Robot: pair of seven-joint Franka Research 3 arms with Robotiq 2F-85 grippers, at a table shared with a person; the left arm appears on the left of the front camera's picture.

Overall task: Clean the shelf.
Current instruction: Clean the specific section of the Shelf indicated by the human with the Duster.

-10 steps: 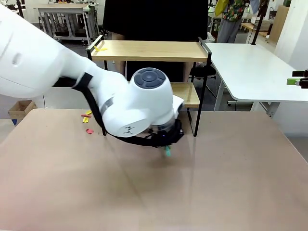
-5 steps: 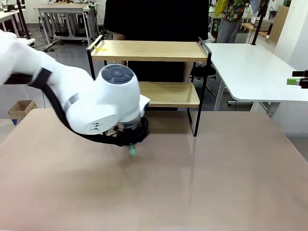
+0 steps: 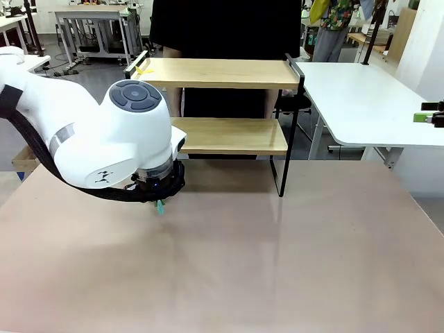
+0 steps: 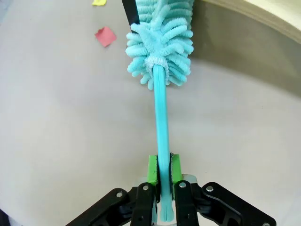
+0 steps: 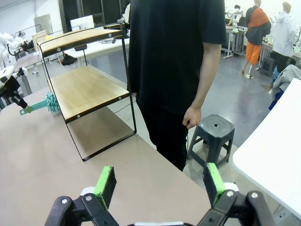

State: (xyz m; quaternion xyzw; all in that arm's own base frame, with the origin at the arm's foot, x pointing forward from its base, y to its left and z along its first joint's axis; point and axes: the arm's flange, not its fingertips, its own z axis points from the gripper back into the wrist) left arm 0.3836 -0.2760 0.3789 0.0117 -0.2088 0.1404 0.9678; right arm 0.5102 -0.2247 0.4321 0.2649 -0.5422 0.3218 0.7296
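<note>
Left pincer clamps a teal duster, its head near the shelf.

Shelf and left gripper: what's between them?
The blue duster the left gripper holds, its fluffy head near the shelf; left wrist view shows it.

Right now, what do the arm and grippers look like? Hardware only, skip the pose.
Left arm: glossy white rounded shell, dark grey round cap on the joint, a grey band, a small black mark, and a black cable looping beneath. Left gripper: black link fingers with silver pivots, green pads. Right gripper: same black links, silver bolts, green pads.
</note>
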